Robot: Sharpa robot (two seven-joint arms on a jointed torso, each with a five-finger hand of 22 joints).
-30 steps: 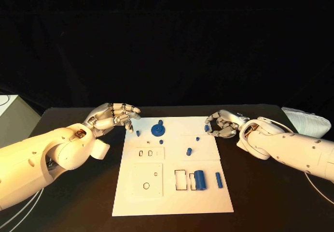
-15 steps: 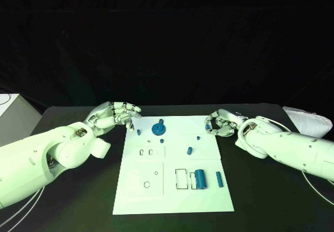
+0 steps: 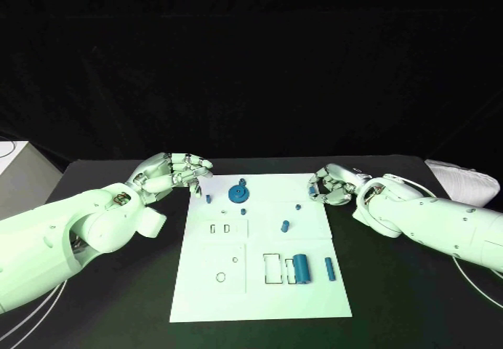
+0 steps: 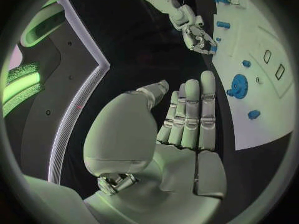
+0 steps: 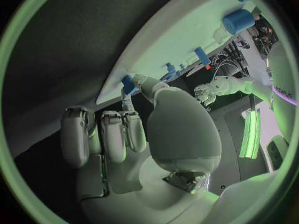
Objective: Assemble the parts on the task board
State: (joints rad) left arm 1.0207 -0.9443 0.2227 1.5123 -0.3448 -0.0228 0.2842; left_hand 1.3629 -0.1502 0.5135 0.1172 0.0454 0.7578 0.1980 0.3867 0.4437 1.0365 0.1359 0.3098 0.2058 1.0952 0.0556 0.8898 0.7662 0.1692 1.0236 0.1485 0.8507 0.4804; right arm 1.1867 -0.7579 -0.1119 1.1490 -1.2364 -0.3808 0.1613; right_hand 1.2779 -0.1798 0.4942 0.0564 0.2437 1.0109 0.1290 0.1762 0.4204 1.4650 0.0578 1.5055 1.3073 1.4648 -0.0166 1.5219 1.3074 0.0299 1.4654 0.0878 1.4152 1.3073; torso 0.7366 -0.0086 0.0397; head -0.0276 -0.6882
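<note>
Up at the far right corner of the white rectangular task board, the silver right hand has its fingers curled in, and a small blue peg-like part sits pinched between its thumb and a fingertip — the right wrist view shows this plainly, with the part just off the board's edge. Across the board, the silver left hand hovers at the far left corner, fingers held straight and close together with the thumb apart, gripping nothing; the left wrist view shows its palm bare.

Between the two hands, at the far end of the board, lies a round blue gear-shaped part, with a few small blue studs near it. Further toward the middle rests a short blue pin. Nearer the robot, a thick blue cylinder lies just beside outlined rectangular slots, and a slim blue bar lies alongside it — close, but apart. All of it rests on the black table.
</note>
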